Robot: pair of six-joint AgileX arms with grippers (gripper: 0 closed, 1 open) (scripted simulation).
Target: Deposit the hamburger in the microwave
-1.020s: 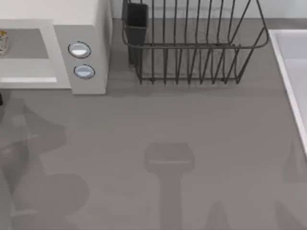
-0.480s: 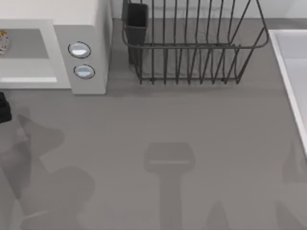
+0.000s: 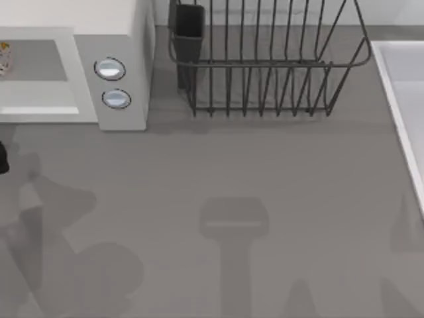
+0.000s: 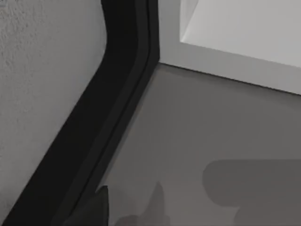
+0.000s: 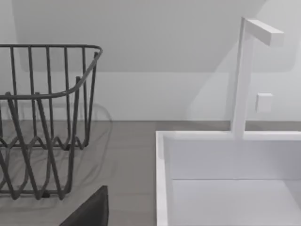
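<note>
The white microwave (image 3: 126, 40) stands at the back left with its grey cavity (image 3: 40, 63) open and two round knobs (image 3: 110, 69) on its side panel. A sliver of the tan and whitish hamburger (image 3: 4, 58) lies inside the cavity at the view's left edge. A black bit of my left gripper (image 3: 2, 158) shows at the left edge, in front of the microwave and apart from the hamburger. In the left wrist view one dark finger (image 4: 91, 214) sits off to the side, holding nothing, beside the microwave's black door edge (image 4: 113, 113). My right gripper is parked, and one of its fingers (image 5: 89, 212) shows with nothing held.
A dark wire dish rack (image 3: 265, 66) with a black cup (image 3: 189, 23) stands at the back centre. A white sink (image 3: 404, 99) with a faucet (image 5: 244, 75) runs along the right side. The grey tabletop (image 3: 232, 165) carries only the arms' shadows.
The black part of my left gripper has slid toward the table's front, away from the microwave, and its shadow has shifted. The hamburger has stayed in the cavity.
</note>
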